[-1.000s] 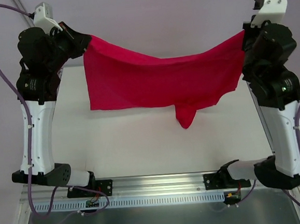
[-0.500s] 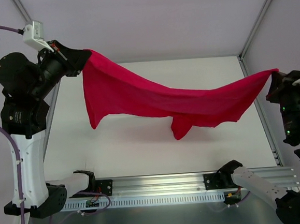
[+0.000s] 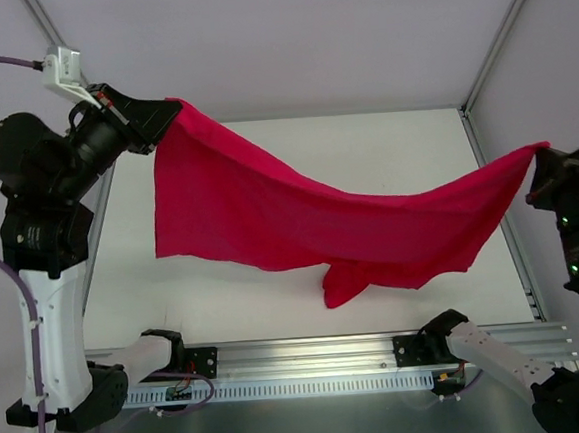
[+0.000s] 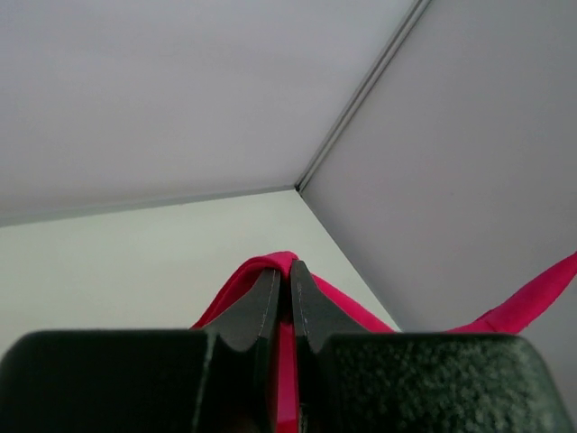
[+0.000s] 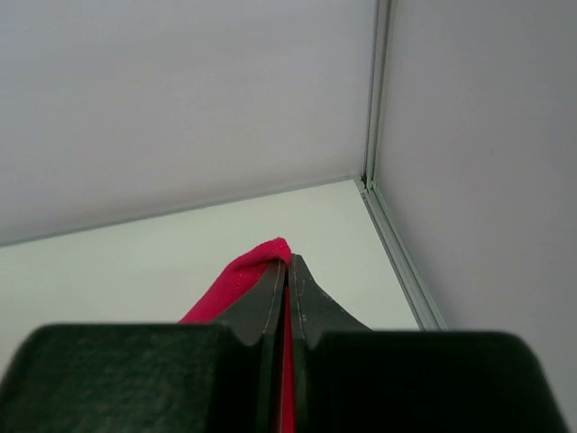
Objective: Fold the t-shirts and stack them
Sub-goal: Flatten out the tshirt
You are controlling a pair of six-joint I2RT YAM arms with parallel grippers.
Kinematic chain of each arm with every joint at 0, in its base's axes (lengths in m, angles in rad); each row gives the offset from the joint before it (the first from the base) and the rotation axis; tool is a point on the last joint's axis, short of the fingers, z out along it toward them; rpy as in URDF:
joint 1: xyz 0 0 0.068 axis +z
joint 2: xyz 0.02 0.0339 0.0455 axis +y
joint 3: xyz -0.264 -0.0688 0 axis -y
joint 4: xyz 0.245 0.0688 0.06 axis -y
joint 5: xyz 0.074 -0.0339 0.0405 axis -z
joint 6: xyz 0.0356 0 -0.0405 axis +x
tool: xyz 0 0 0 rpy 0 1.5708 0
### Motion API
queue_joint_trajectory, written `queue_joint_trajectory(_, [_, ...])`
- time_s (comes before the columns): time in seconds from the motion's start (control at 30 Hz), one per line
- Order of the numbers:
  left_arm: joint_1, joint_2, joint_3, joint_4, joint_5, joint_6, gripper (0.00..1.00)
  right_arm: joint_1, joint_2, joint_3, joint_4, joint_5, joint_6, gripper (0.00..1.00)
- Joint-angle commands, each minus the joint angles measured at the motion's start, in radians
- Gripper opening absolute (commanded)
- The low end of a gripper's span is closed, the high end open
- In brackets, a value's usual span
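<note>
Above the table (image 3: 364, 140), left claw (image 3: 169, 112) and right claw (image 3: 540, 161) pinch a limp crimson t-shirt (image 3: 300, 216).

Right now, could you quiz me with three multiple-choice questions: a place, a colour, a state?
1. Where is the plain crimson-red soft-fabric t-shirt? A lying flat; B folded in a pile; C hanging between two hands.
2. Its colour? A red; B blue; C green.
3. The left hand and right hand are: A open; B shut on the t-shirt; C out of sight.
Answers: C, it sags in the air between them; A, red all over; B, each wrist view shows red cloth pinched.
</note>
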Motion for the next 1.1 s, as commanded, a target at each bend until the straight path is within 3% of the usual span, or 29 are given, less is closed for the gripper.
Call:
queue_joint_trajectory(0.0, [-0.009,0.13,-0.047,0.102,0.015,-0.063,0.0,0.006,0.185,-0.064,0.08,-0.028,-0.006,0.01])
queue_joint_trajectory(0.13, [-0.014,0.341,0.036,0.086,-0.012,-0.062,0.0,-0.003,0.364,-0.146,0.275,-0.034,-0.022,0.01])
queue_joint_trajectory(0.17, [-0.012,0.388,0.118,0.064,-0.026,-0.051,0.0,-0.008,0.407,-0.137,0.297,-0.031,-0.022,0.01])
queue_joint_trajectory(0.37, [-0.012,0.684,0.52,-0.066,-0.054,-0.069,0.0,-0.022,0.732,0.167,0.305,-0.015,-0.052,0.01])
queue_joint_trajectory(0.53, [-0.009,0.709,0.602,-0.048,-0.028,-0.112,0.0,-0.022,0.812,0.409,0.309,-0.009,-0.167,0.01])
queue_joint_trajectory(0.9, [-0.015,0.473,0.483,-0.013,-0.019,-0.051,0.0,-0.005,0.461,0.121,0.464,0.092,-0.344,0.01])
queue_joint_trajectory(1.07, [-0.02,0.322,0.328,0.041,0.029,-0.048,0.0,0.0,0.28,0.015,0.428,0.077,-0.302,0.01])
